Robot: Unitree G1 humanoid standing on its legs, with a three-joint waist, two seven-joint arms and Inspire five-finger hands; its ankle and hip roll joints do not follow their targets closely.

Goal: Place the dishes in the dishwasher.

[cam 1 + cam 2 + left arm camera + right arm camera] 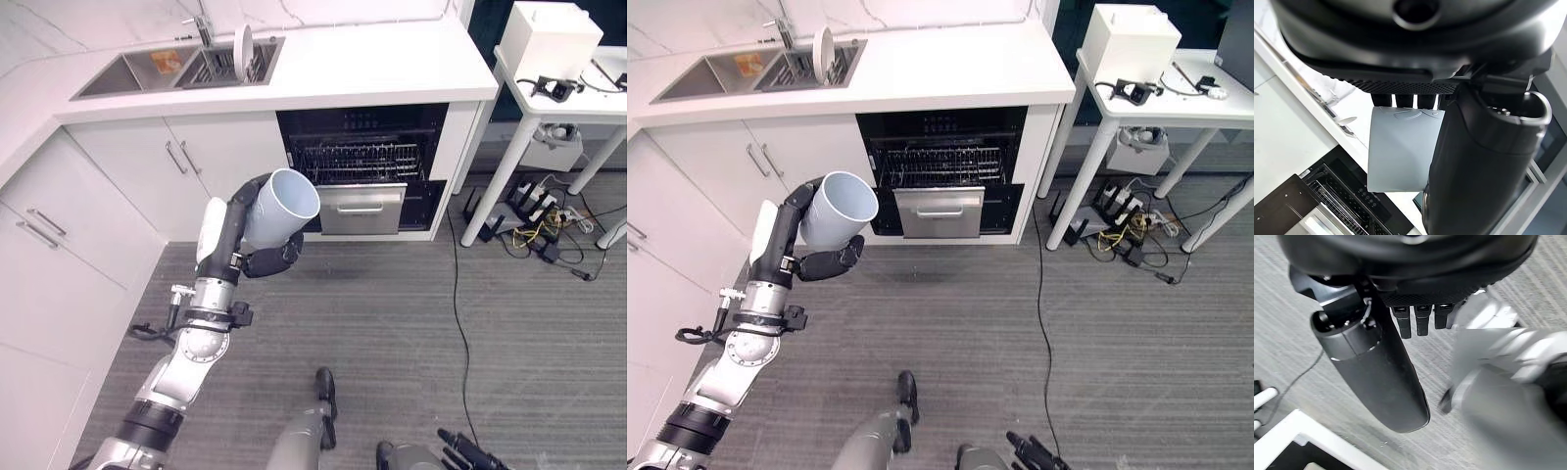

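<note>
Gripping a white cup (pixel 282 208) in the left hand (pixel 263 257), mouth tipped toward 1 o'clock, risking a knock against the dishwasher rack (pixel 361 157).

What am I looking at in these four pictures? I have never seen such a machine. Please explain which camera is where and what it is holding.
This is a humanoid robot in a kitchen. Two pictures come from cameras on its head, looking down; the other two sit on its wrists. Its left hand grips a pale blue cup. Ahead, the dishwasher stands open with its rack showing. A white plate stands in the sink. The right hand hangs over the floor, fingers straight, holding nothing.
</note>
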